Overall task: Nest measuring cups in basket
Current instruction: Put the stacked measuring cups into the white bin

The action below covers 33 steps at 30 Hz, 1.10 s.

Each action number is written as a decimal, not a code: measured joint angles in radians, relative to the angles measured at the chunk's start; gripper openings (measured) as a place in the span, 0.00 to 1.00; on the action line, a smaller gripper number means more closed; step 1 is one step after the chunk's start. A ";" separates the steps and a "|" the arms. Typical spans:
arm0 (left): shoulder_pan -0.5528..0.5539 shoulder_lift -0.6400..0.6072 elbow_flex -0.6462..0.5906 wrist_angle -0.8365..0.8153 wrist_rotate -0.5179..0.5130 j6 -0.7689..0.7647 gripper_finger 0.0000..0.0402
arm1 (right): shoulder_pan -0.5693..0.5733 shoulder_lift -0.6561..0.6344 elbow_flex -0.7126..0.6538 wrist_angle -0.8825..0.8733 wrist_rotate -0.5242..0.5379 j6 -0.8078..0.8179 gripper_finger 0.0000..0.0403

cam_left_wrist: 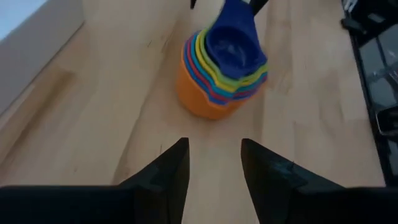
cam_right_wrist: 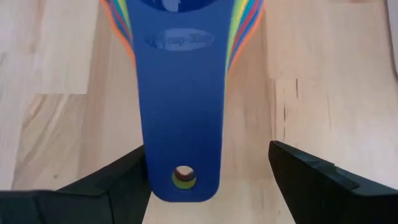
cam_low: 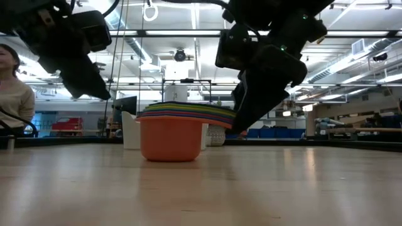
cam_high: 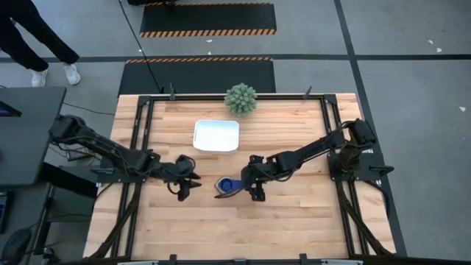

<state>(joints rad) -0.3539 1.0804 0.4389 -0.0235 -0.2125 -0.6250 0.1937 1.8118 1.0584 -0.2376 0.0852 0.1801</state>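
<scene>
Two arms meet near the middle of the desk (cam_high: 294, 213), and the measuring cups (cam_high: 226, 185) sit between them, already stacked one inside the other. The right gripper (cam_high: 255, 193) is the nearer one. Its jaws are spread wide, one on each side of the long blue handle (cam_right_wrist: 180, 112), and they do not look like they are squeezing it. The handle points straight back at this gripper, so the long way of the stack runs from the jaws out toward the bowls. The jaws would only need to close to pinch the handle, I think.

A little farther off, the left gripper (cam_high: 184, 190) waits on the other side of the stack. Its jaws are spread too and hold nothing. The stack stands just ahead of them, apart, with the orange cup (cam_left_wrist: 202, 93) at the bottom and the blue one on top.

Farther back on the desk lies the white basket (cam_high: 216, 135), with nothing in it. The cups are not in it yet. They sit well in front of it, so the stack has to be lifted and carried away from the arms' side toward the basket. Behind the basket is a spiky green ball plant (cam_high: 241, 99)
</scene>
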 joint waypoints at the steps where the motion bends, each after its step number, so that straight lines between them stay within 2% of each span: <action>1: -0.005 0.011 0.000 0.014 -0.016 0.001 0.38 | -0.009 0.000 0.000 -0.001 -0.012 -0.007 0.78; 5: -0.030 0.062 -0.002 0.080 -0.070 0.006 0.41 | -0.043 -0.005 0.000 -0.001 -0.056 -0.041 0.78; 9: -0.055 0.131 -0.002 0.161 -0.105 -0.019 0.49 | -0.062 -0.038 0.000 -0.009 -0.087 -0.056 0.78; 16: -0.110 0.230 -0.002 0.245 -0.222 -0.072 0.62 | -0.065 -0.132 0.002 -0.088 -0.082 -0.052 0.79; 19: -0.119 0.263 -0.002 0.245 -0.239 -0.125 0.66 | -0.066 -0.165 0.002 -0.143 -0.082 -0.044 0.80; 25: -0.133 0.311 -0.002 0.271 -0.236 -0.158 0.70 | -0.063 -0.179 -0.015 -0.115 -0.104 -0.078 0.81; 33: -0.133 0.354 -0.002 0.331 -0.257 -0.189 0.70 | -0.063 -0.136 -0.029 0.040 -0.134 -0.128 0.80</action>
<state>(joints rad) -0.4868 1.4349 0.4374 0.3070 -0.4698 -0.8139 0.1303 1.6759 1.0290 -0.1981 -0.0492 0.0517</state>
